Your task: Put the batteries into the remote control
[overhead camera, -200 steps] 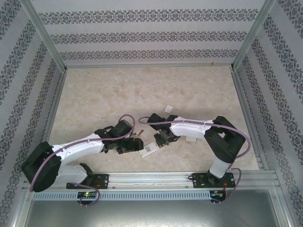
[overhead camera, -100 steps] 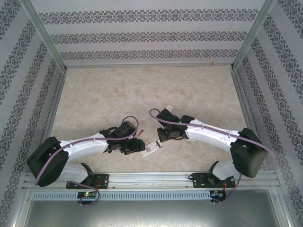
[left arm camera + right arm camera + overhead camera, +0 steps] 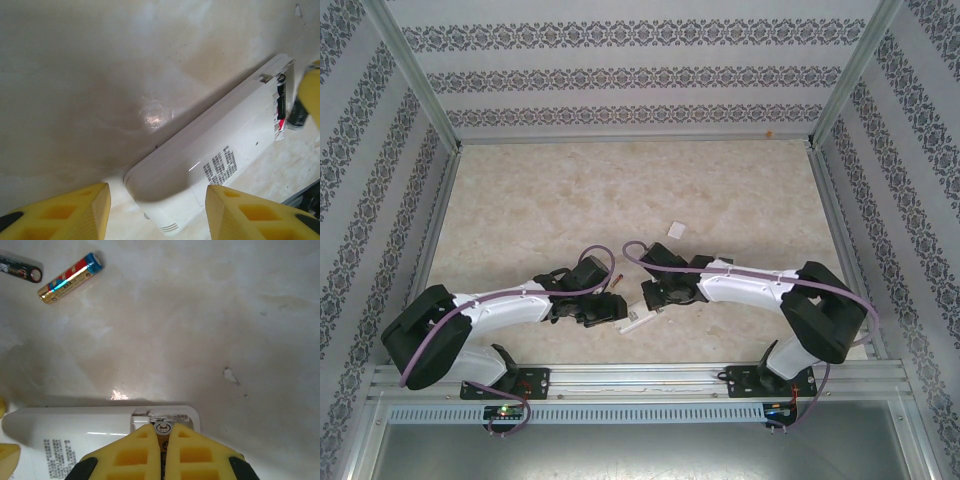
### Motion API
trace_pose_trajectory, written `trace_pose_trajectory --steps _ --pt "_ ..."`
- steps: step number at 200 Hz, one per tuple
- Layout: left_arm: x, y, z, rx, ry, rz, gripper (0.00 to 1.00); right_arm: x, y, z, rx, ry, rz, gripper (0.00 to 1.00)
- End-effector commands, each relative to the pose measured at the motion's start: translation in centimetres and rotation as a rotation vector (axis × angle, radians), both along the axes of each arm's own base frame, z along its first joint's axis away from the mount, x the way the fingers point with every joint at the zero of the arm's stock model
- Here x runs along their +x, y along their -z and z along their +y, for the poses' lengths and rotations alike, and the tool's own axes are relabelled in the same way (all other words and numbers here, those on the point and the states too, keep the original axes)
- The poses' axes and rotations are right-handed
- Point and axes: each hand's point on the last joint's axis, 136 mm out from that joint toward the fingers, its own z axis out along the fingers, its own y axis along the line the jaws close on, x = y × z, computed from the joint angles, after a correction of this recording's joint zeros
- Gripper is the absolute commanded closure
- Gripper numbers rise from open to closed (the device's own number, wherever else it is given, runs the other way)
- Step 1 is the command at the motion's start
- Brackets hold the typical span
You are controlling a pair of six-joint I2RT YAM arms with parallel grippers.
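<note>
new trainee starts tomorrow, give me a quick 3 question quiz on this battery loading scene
1. True or false: the right end effector is empty.
2. The remote lies: A) buttons up, B) back up with its battery bay open, C) on its edge.
3. How many loose batteries lie on the table in the right wrist view?
Key: 1 false, it pinches a battery at the bay. 2 B. 3 two: one gold, red and blue, and one dark.
</note>
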Motion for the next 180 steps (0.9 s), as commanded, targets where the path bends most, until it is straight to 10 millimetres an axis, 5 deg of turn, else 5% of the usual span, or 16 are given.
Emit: trace_pose_trajectory --steps 1,68,128,180 --pt "-0.2 0.3 -0.1 0.005 0.005 -0.005 0.47 -0.5 1.4 -0.1 -0.013 0.008 0.019 0.92" --pt "-0.1 0.4 -0.3 0.004 0.009 -0.002 0.47 0.1 1.7 -1.5 -0.094 -0.014 -0.032 0.90" --pt "-0.1 0.5 -0.3 0.006 0.008 -0.002 0.47 1.1 -0.7 -0.9 -0.056 -0.032 -0.103 0.91" --pt "-0.1 0.5 -0.3 0.005 0.009 -0.001 0.47 0.8 0.5 -0.6 -0.046 -0.045 -0.099 0.91"
